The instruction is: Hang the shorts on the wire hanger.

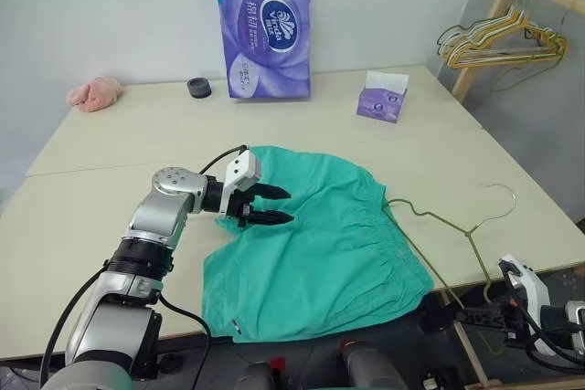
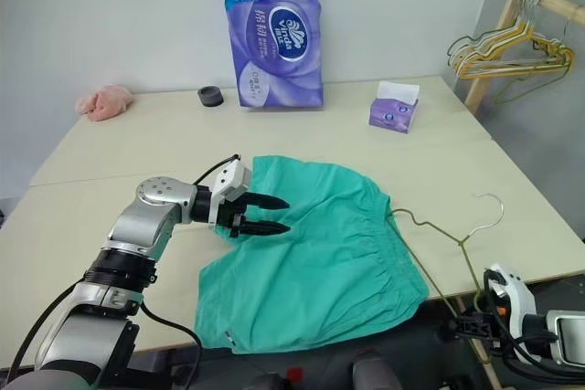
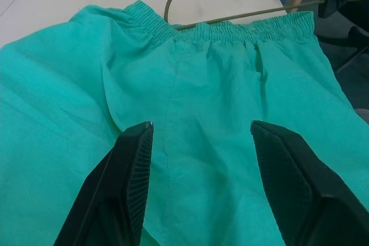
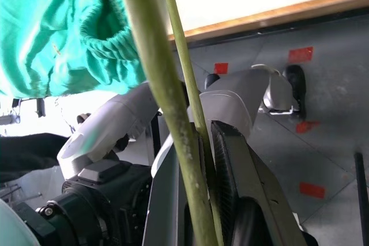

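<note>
the left hand is hovering unclenched just above the shorts, which are lying on the counter. the right hand is clenching the wire hanger beside the waistband.

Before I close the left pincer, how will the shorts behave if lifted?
Probably floppy: the shorts lie flat and creased on the table, so they would likely sag and fold. The thin fabric looks light. One corner already overhangs the table edge, so a push may bunch them rather than slide them.

The shorts lay on the counter under the left hand; the wire hanger lay to its right.
</note>
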